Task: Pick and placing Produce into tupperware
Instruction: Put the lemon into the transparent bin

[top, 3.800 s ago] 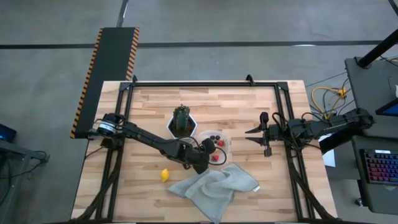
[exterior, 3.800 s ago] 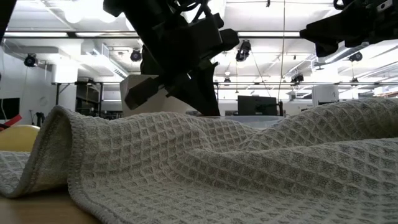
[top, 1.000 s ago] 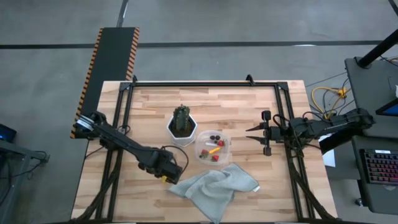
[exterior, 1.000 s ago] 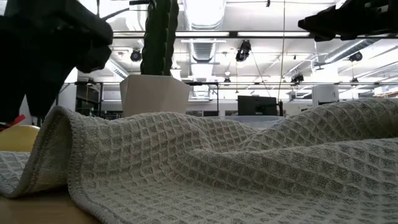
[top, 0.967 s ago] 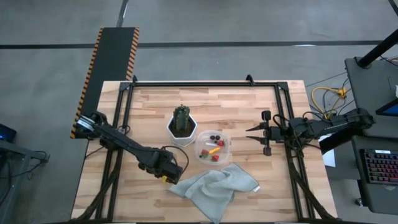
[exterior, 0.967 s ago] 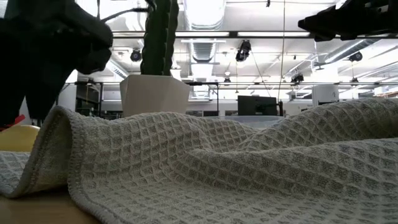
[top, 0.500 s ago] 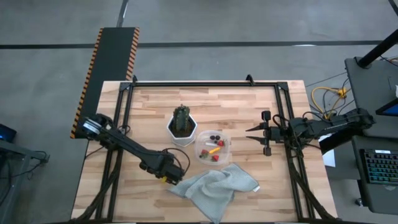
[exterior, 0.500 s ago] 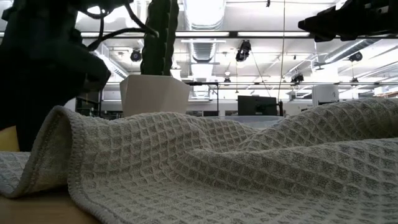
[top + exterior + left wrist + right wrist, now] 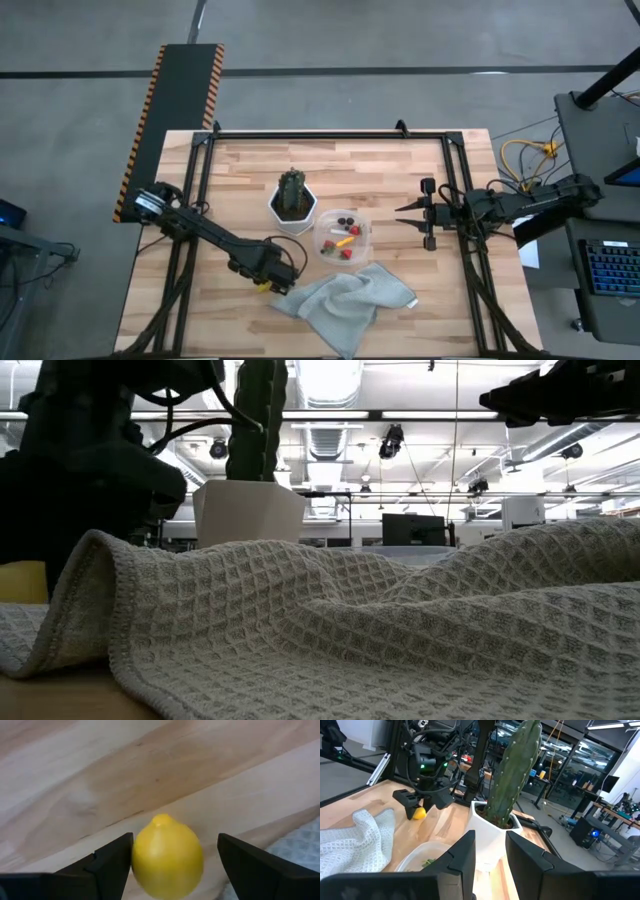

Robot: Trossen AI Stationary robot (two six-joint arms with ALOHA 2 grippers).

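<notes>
Wooden table (image 9: 75, 780); lemon (image 9: 167, 857) tip faces away.

lemon (image 9: 264, 285) mostly hidden under left gripper (image 9: 268, 279), tub (image 9: 415, 552) behind cloth (image 9: 350, 630)

A pale wooden table (image 9: 390, 170) of glued planks sits in a black metal frame (image 9: 330, 134) on a grey concrete floor (image 9: 400, 40) crossed by a dark line. Left of the table lies a black mat (image 9: 175, 110) with hazard-striped edges. Right of the table are a desk with a lit keyboard (image 9: 608, 268) and yellow cables (image 9: 530, 155). Beyond the table, ceiling light strips (image 9: 420, 415), ducts and monitors (image 9: 412, 530) fill a workshop hall.
</notes>
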